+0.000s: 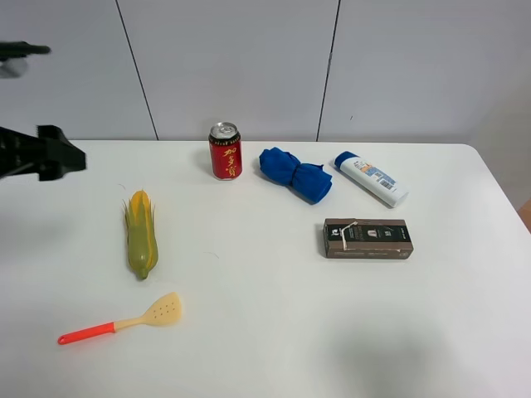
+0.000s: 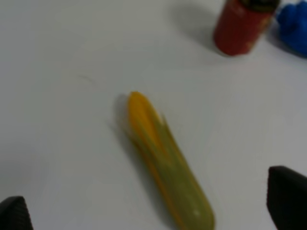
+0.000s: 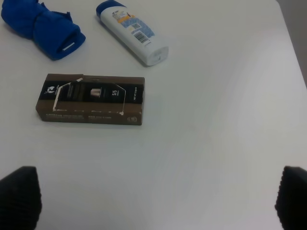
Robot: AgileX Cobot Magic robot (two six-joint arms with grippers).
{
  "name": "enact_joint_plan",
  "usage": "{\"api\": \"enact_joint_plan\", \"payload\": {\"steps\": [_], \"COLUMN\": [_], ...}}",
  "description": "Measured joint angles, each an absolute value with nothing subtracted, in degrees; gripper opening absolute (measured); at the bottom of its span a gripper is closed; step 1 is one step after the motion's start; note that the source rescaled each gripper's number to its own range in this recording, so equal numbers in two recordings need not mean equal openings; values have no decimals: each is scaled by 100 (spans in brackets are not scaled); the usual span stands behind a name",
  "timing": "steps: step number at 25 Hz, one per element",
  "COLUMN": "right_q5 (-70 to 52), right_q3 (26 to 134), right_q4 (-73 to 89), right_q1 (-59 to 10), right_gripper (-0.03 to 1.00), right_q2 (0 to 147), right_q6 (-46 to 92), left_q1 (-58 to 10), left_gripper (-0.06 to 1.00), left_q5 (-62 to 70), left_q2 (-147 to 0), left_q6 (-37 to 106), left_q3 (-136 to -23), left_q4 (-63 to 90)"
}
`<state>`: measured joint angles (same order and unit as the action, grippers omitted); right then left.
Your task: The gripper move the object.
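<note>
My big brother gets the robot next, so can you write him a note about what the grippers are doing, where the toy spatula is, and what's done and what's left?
Left gripper: open, empty, up above the corn cob at the table's left side.
Right gripper: open, empty, looking down at the brown box; it does not show in the high view.
Spatula: flat on the table near the front left, just in front of the corn, yellow blade toward the middle, red handle toward the left edge. Nothing touches it.
Done: nothing visible yet.
Left: probably reach the left gripper to the spatula, grip it and move it.
</note>
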<state>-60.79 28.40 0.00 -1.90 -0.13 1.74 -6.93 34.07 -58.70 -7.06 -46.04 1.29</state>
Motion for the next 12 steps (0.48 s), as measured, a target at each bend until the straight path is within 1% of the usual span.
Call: {"api": "enact_joint_plan", "payload": {"steps": [2, 6, 9, 12], "right_q5": [-6079, -6079, -6079, -6079], "right_q3": [2840, 2840, 2840, 2840], "right_q4": [0, 0, 0, 0], "right_q1": [-190, -190, -190, -190], "right_gripper": [100, 100, 100, 100], "right_q2": [-13, -13, -13, -13], "right_q6": [174, 174, 174, 174], "left_q1": [-100, 791, 1070, 1101], "left_gripper": [99, 99, 99, 99], "left_q5": [3597, 4037, 4555, 5203], "left_q2": [-5756, -5436, -5015, -4454], "left_q6": [-395, 176, 344, 379], "left_q3": [-4804, -5063, -5249, -5418], "left_q4": [107, 75, 61, 61]}}
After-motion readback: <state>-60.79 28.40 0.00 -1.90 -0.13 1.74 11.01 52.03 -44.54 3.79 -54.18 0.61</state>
